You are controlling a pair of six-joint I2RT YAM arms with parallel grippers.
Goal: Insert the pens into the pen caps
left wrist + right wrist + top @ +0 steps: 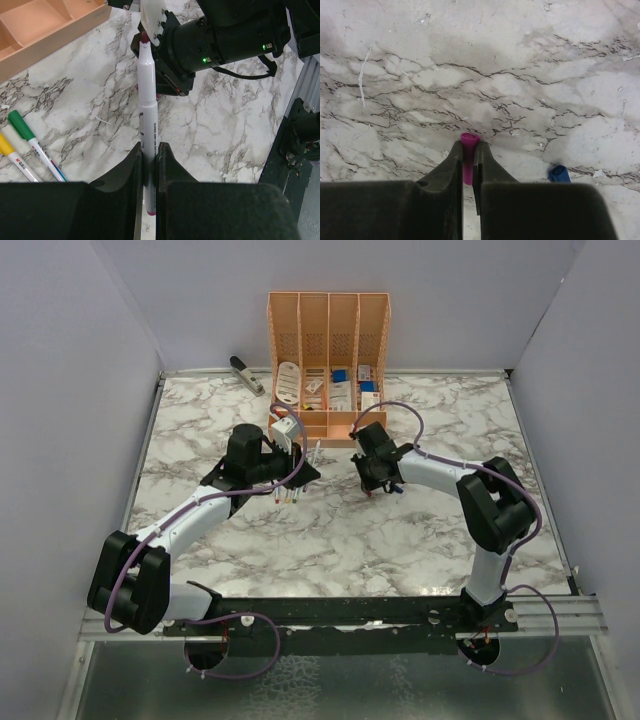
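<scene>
Pen and cap in grip over the marble tabletop (520,75).
We see the left end effector (149,150) clenched on a white pen (147,90), its barrel print too blurred to read. The right end effector (469,150) grasps a magenta cap (469,140). A blue cap (559,173) lies just to its right, and a green-ended pen (37,150) lies left of the other.
</scene>
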